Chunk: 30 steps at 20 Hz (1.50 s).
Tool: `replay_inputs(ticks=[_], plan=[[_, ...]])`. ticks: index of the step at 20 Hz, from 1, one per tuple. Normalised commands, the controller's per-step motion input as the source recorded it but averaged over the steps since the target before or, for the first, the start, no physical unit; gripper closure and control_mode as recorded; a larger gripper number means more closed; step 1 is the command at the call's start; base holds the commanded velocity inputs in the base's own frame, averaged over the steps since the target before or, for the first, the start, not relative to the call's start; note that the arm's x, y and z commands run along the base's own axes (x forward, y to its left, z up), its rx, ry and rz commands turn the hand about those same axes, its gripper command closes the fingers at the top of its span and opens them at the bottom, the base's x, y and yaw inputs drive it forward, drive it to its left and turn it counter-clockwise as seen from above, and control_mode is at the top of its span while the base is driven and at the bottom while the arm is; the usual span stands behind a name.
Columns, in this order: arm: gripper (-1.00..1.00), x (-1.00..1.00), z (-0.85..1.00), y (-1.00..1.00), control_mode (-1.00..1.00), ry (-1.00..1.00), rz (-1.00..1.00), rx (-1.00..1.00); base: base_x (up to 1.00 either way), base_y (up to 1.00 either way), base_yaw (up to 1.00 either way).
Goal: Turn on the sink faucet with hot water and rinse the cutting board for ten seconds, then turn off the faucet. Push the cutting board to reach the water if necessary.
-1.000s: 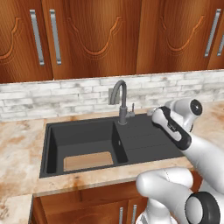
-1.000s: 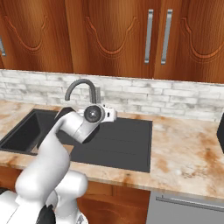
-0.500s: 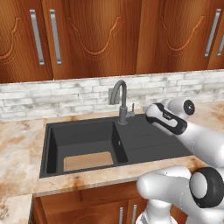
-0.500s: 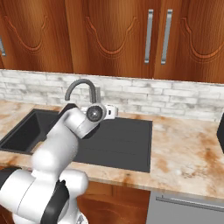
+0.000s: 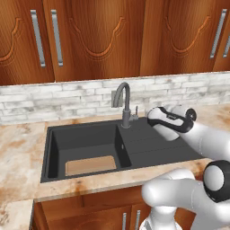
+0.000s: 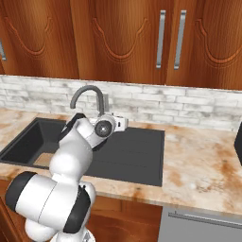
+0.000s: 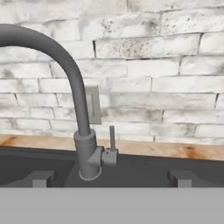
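- Gripper (image 5: 150, 117): held level over the ribbed drainboard, pointing at the faucet base from the right. Finger tips (image 7: 42, 178) show as two low dark stubs set well apart, so the jaws stand spread, with nothing between them.
- Sink faucet (image 7: 83, 144): dark grey gooseneck just ahead of the gripper, not touched by it. The spout arches up and over toward the basin. The small side lever (image 7: 112, 139) stands upright on the right of the base, between the two finger tips in the hand view, with a red mark on its block.
- Sink (image 5: 152, 150): matte black, sunk in the counter; deep basin to the left, flat drainboard to the right under the hand.
- Cutting board (image 5: 90, 165): light tan rectangle lying flat on the basin floor against the front wall, well apart from the spout mouth; dry as far as can be told.
- Wall outlet plate (image 7: 92, 105): grey, on the brick backsplash (image 5: 67, 99) directly behind the faucet.
- Counter (image 6: 203, 165): mottled beige stone around the sink.
- Wooden cabinets (image 5: 99, 36): above, with vertical metal handles (image 6: 161, 39).
- Way between gripper and lever: open.
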Motion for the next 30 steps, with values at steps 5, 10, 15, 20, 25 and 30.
replay_inputs(ticks=[5,10,15,20,25,30], plan=[[-1.00,0.06,-0.25,0.00,-1.00,-0.09,0.00,0.00,0.00,0.00,0.00],[-1.00,0.03,-0.19,0.00,-1.00,-0.06,0.00,0.00,0.00,0.00,0.00],[-1.00,0.03,-0.18,0.00,-1.00,-0.04,0.00,0.00,0.00,0.00,0.00],[-1.00,0.11,-0.13,0.00,-1.00,-0.02,0.00,0.00,0.00,0.00,0.00],[-1.00,0.17,-0.02,0.00,-1.00,-0.01,0.00,0.00,0.00,0.00,0.00],[-1.00,0.24,0.00,0.00,-1.00,0.00,0.00,0.00,0.00,0.00,0.00]])
